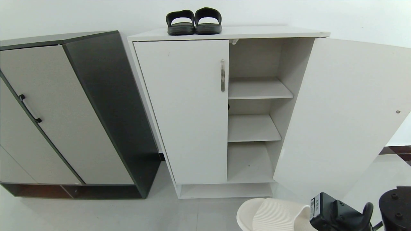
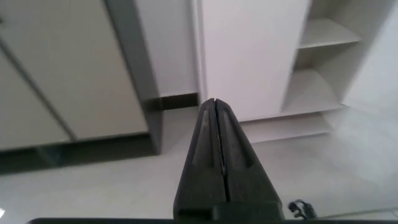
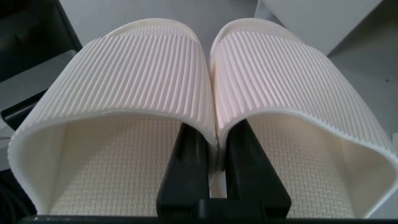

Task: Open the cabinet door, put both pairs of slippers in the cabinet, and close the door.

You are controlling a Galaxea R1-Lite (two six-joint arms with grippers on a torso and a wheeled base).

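Transport looks to be the step in hand: the cream ribbed foam slippers (image 3: 143,81) are clamped side by side in the right pincer (image 3: 214,171). One finger is pushed under each strap, so the two inner walls are squeezed together between the black fingers. In the head view this pair (image 1: 273,215) hangs low, just in front of the pincer's dark body and above the pale floor (image 1: 128,215). The white wooden cabinet (image 1: 179,112) stands ahead of and above that pincer. Its right-hand door (image 1: 337,122) is already swung wide, so the opening step seems done. Inside, the upper shelf (image 1: 257,89), middle shelf (image 1: 250,128) and bottom shelf (image 1: 247,163) all lie bare, the bottom one nearest the held pair. The black moulded slippers (image 1: 194,21) sit toes outward on the cabinet top, well apart from both pincers and high above them. The left pincer (image 2: 216,149) is pressed shut on nothing and points toward the cabinet's foot, with a grey and black cabinet (image 1: 64,112) off to its outer side. The next move, as I judge it, calls for carrying the cream pair forward and up through the open bay. It should be kept level and clear of the door's edge, then set flat on a shelf before the fingers part. The black pair and the closing of the door are not yet done.
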